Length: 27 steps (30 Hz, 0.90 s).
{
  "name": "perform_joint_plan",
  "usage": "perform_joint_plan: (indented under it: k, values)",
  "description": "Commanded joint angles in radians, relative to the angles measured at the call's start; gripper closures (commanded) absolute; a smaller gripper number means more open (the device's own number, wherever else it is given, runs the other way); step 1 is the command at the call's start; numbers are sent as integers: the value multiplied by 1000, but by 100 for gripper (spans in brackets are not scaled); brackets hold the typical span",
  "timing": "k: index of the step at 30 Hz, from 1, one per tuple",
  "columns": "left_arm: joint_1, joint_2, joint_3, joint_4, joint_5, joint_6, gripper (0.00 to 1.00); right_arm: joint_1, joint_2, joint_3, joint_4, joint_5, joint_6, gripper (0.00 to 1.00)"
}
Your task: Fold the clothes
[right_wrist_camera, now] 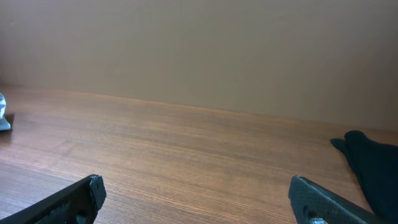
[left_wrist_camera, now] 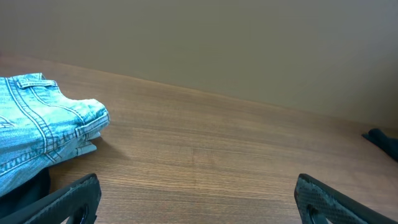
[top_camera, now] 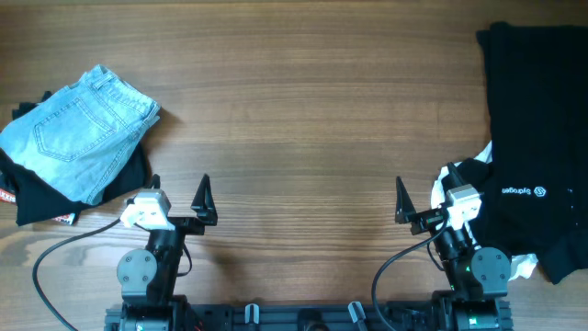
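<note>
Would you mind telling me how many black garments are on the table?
2: the black top at the right edge, and a black garment under the denim at the left. Others may be hidden beneath them.

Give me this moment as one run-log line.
fold: not begun | left end effector: open, empty | right end effector: open, empty | black top: right side, not gripped | denim garment: far left

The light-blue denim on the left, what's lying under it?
A black garment pokes out beneath the denim, with red-and-white tags at its edge. Most of it is covered, so its type can't be told.
</note>
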Motion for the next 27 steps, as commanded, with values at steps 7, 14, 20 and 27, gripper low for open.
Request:
perform_joint_plan:
  k: [7,14,20,27]
  values:
    - [-6,-11,-6,0,16,20,0,6,-4,0,3,-2,-6,0]
    - [-6,-11,-6,0,16,20,0,6,-4,0,3,-2,-6,0]
    - [-6,-11,-6,0,16,20,0,6,-4,-1,3,-2,-5,0]
    - [-6,-11,-6,0,16,20,0,6,-4,0,2,27,-69,0]
